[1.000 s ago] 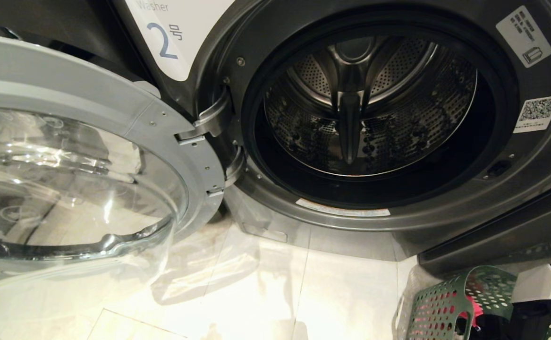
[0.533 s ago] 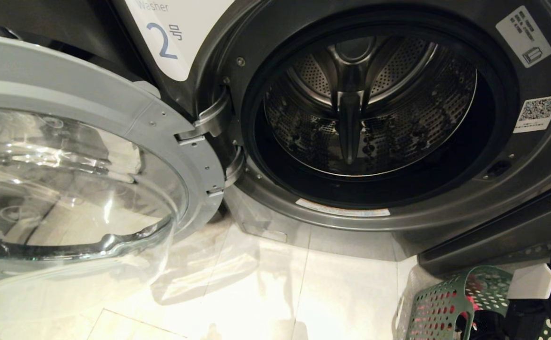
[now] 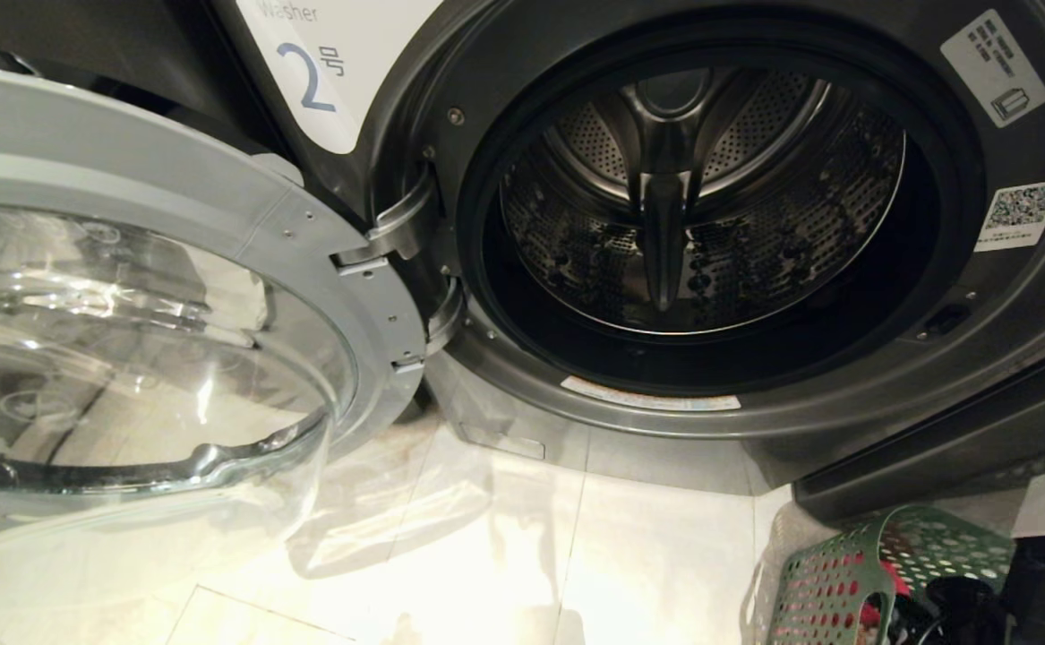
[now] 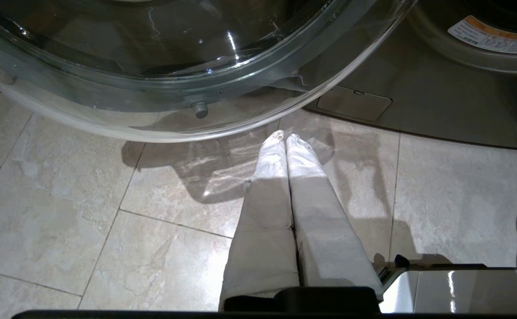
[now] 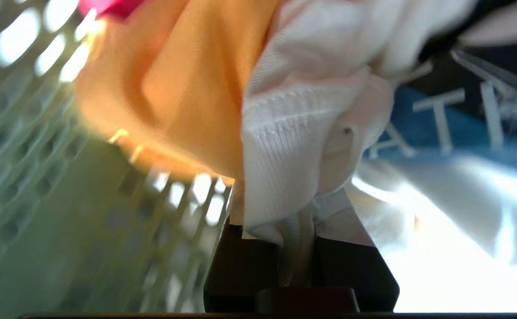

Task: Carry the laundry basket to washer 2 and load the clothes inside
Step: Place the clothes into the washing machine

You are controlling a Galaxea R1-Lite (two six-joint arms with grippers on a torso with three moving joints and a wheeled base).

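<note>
Pinching the white garment [image 5: 302,146] in the laundry basket [image 3: 831,573], the right gripper [image 5: 300,239] jaws sit low and right of washer 2 [image 3: 701,206]'s open drum, up-left.

Likely a laundromat: numbered washer 2 [image 3: 755,224] on tiled floor [image 3: 531,555].

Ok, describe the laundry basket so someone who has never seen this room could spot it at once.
Start at washer 2, the dark grey front-loader with its round door swung open to the left. On the pale tiled floor at the washer's lower right corner stands the laundry basket. It is the only green thing there, plastic with round holes and a loop handle, red cloth showing through the holes.
</note>
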